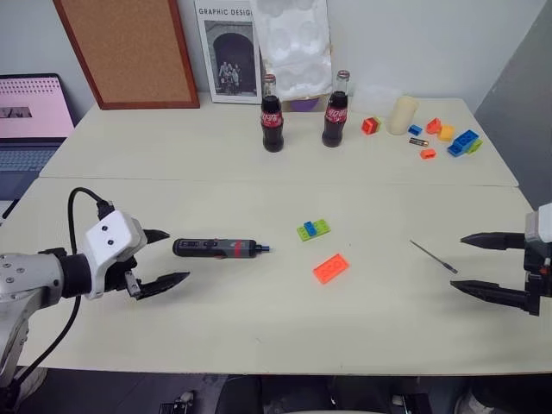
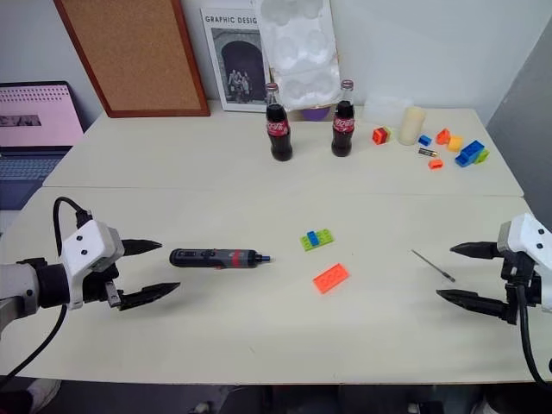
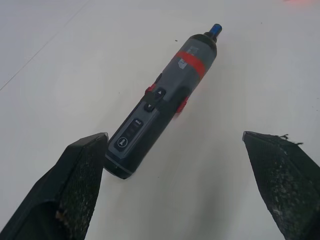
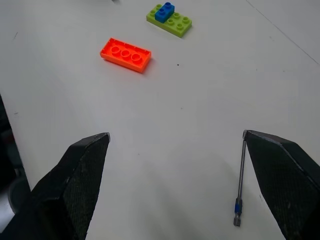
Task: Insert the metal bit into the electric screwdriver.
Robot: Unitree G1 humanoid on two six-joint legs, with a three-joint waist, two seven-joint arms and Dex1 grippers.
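Pretty much nothing is done yet, going by how things lie. Near the worktop's left edge, the left hand is held well above the surface with its fingers spread wide and nothing between them. Just beside it, toward the middle, the electric screwdriver is laid flat on the worktop, butt end toward that hand and narrow blue-tipped nose pointed at the centre. It isn't touched by anything. A green-and-blue brick and an orange brick are scattered around the middle, a bit closer to the front edge than the back. Further along, the metal bit is lying loose on the surface, well apart from the screwdriver, slanted toward the front right corner. By the right edge, the right hand is also spread apart and empty, with the bit just beside one fingertip in the right wrist view.

So both pieces still have to be picked up, lined up and pushed together. The thin bit is probably going to be the fiddly grab.
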